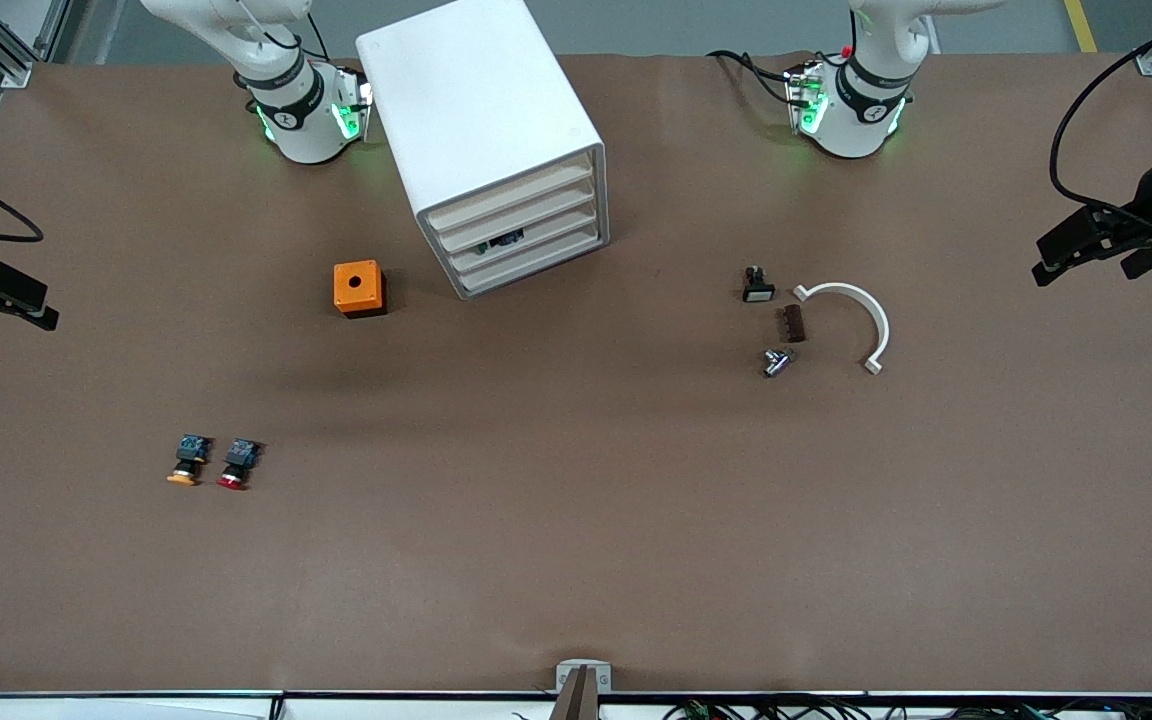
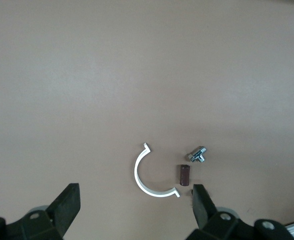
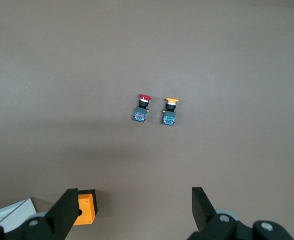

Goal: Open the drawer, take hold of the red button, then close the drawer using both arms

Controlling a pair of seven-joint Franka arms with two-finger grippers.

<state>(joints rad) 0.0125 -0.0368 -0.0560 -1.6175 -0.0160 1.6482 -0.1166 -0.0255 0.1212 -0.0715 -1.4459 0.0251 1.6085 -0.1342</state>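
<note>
The white four-drawer cabinet [image 1: 481, 110] stands between the two arm bases. Its second-tier drawer [image 1: 518, 212] looks shut, like the other tiers. The red-capped button [image 1: 236, 465] lies on the table near the right arm's end, beside an orange-capped one [image 1: 186, 461]; it also shows in the right wrist view [image 3: 143, 107]. My right gripper [image 1: 31, 308] hangs open and empty at that end of the table, and the right wrist view [image 3: 134, 202] shows its spread fingers. My left gripper [image 1: 1051, 262] is open and empty at the left arm's end, as the left wrist view [image 2: 135, 200] shows.
An orange box with a hole [image 1: 358, 288] sits beside the cabinet. A white half-ring [image 1: 861, 320], a brown block [image 1: 793, 322], a metal fitting [image 1: 776, 362] and a small black switch [image 1: 757, 285] lie toward the left arm's end.
</note>
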